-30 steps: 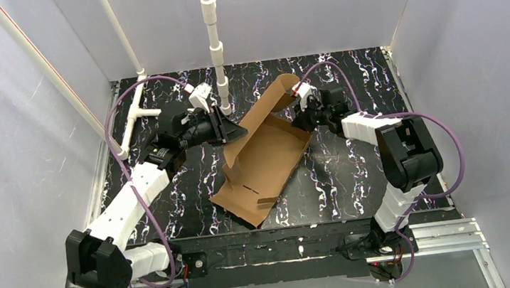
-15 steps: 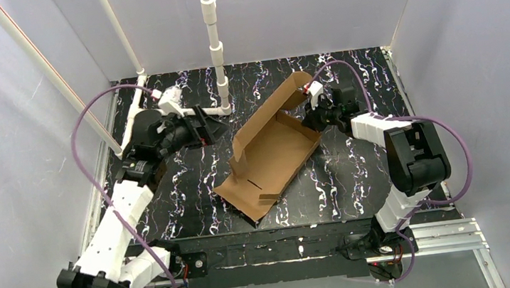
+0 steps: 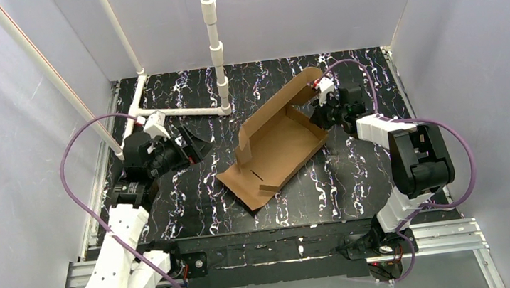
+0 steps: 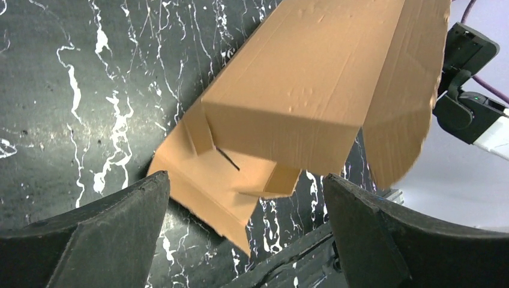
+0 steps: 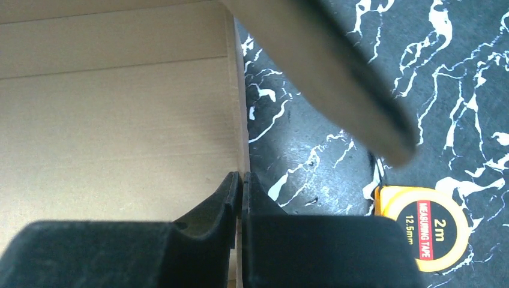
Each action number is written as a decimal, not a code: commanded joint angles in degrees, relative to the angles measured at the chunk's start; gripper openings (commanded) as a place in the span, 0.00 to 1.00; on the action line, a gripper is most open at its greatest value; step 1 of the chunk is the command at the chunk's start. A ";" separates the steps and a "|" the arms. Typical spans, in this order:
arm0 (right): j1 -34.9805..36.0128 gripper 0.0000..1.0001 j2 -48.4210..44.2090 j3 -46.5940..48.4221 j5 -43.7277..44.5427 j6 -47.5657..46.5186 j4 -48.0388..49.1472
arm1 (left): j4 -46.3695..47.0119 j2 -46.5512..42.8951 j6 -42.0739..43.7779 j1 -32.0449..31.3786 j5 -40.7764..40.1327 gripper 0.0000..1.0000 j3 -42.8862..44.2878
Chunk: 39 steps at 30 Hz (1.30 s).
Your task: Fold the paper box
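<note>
The paper box [image 3: 274,152] is a brown cardboard blank, partly folded, lying mid-table with its long walls raised and a flap standing at the far right end. My right gripper [image 3: 321,110] is shut on the edge of its far right wall; in the right wrist view the jaws [image 5: 242,180] pinch the thin cardboard edge of the paper box [image 5: 120,114]. Off to the left of the box, clear of it, my left gripper [image 3: 195,144] stands open. The left wrist view shows its wide-spread jaws [image 4: 245,179] facing the paper box [image 4: 300,96], with nothing between them.
A yellow tape measure [image 5: 429,231] lies on the black marbled table [image 3: 194,200] right beside my right gripper. White pipe sections [image 3: 184,110] lie at the back left, and an upright pipe [image 3: 214,41] stands behind them. Grey walls enclose three sides.
My left gripper opened, let go of the box's left wall and drew back to the left. The right gripper, still shut on the box, shifted it slightly right and back.
</note>
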 commanded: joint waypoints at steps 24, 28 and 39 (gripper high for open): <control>-1.69 0.01 -0.87 -2.29 4.39 11.92 6.65 | 17.62 3.81 7.81 -12.34 -0.67 0.92 -9.51; -1.69 0.01 -0.57 -2.04 3.92 11.83 6.26 | 24.61 5.04 19.69 -18.44 -11.66 0.98 -10.83; -1.69 0.01 0.33 -1.32 2.79 11.66 5.34 | 51.15 16.52 22.68 -22.39 -18.45 0.98 -15.47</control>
